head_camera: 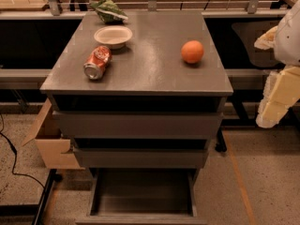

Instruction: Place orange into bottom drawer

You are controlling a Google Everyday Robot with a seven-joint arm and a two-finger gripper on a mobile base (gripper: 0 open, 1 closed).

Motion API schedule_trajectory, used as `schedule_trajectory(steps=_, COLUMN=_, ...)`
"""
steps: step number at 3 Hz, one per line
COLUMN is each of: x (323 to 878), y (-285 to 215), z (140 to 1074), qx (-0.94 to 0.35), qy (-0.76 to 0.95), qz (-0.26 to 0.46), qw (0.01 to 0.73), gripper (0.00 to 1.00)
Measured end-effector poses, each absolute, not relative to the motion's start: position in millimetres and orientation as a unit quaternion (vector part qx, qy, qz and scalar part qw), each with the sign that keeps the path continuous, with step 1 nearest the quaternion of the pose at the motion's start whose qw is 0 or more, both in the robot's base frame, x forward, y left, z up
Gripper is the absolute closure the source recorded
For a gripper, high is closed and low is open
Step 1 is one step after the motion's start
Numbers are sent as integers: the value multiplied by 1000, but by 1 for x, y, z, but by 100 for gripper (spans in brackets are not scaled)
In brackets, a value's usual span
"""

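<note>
Grey cabinet top (154, 74) has the orange (192, 51) sitting on its right side, nothing touching it, well apart from the red can (97, 63), white bowl (113, 35) and chip bag (108, 11). Bottom drawer (140, 191) of 3 is pulled out and looks empty, so access is sorted. Gripper (271, 111) hangs off the cabinet's right side, higher than the top, nowhere near the fruit; open or closed, can't tell. Remaining, by my read, 2 steps: grasp the orange, lower it into the drawer.
</note>
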State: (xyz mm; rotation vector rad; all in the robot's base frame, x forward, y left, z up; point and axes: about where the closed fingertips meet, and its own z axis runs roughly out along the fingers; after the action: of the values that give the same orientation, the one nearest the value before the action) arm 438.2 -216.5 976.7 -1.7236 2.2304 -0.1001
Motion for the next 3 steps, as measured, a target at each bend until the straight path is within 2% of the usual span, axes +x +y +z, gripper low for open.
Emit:
schedule_trajectory(steps=1, x=442, y=-217, z=977, qx=-601, qy=781, qz=-34, qw=166, gripper=0)
schedule_trajectory(steps=2, x=478, y=-220, z=975, qx=-582, qy=783, qz=-16, qw=219, gripper=0)
schedule_trajectory(steps=3, x=540, y=-215, z=973, qx=-563, qy=776, qz=22, qw=283, gripper=0)
